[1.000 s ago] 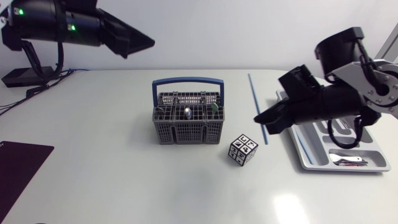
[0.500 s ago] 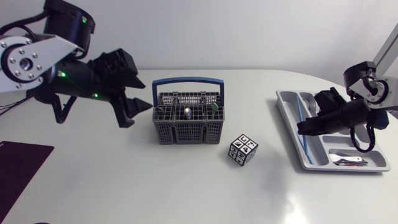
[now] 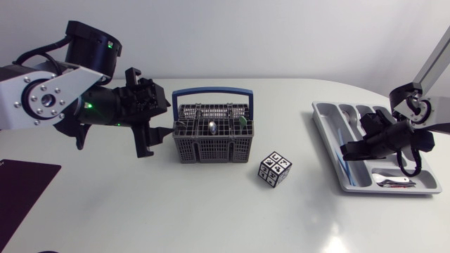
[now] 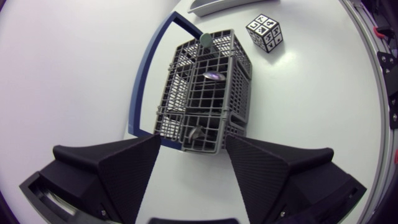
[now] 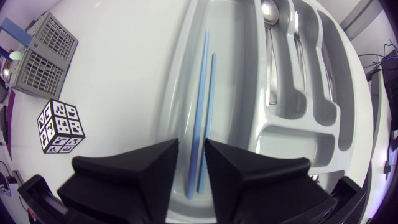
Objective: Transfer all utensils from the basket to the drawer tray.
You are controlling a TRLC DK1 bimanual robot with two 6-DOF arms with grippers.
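While the grey basket point(image 3: 213, 140) with its blue handle stands upright near the middle of the white tabletop point(image 3: 140, 211), the left hand point(image 3: 156, 131) hangs just beside its left end, fingers spread wide with nothing between them; the left wrist view shows the basket just ahead of that gap. Inside the basket a spoon point(image 3: 211, 127) stands with its bowl up, and a green-ended utensil point(image 3: 241, 121) stands toward the right end. A black-and-white patterned cube point(image 3: 275, 169) sits on the tabletop near the basket's right front corner, apart from it. At the right side lies the drawer tray point(image 3: 383, 190), and the right hand point(image 3: 349, 150) is low over its long compartment nearest the basket, fingers parted by only a narrow slit and gripping nothing. Two thin blue sticks point(image 5: 202, 106) lie side by side along that compartment, under the fingertips. Metal cutlery point(image 5: 269, 43) lies in the neighbouring long compartments, and a white spoon-like utensil lies on dark and red pieces point(image 3: 394, 181) in the crosswise one at the tray's front
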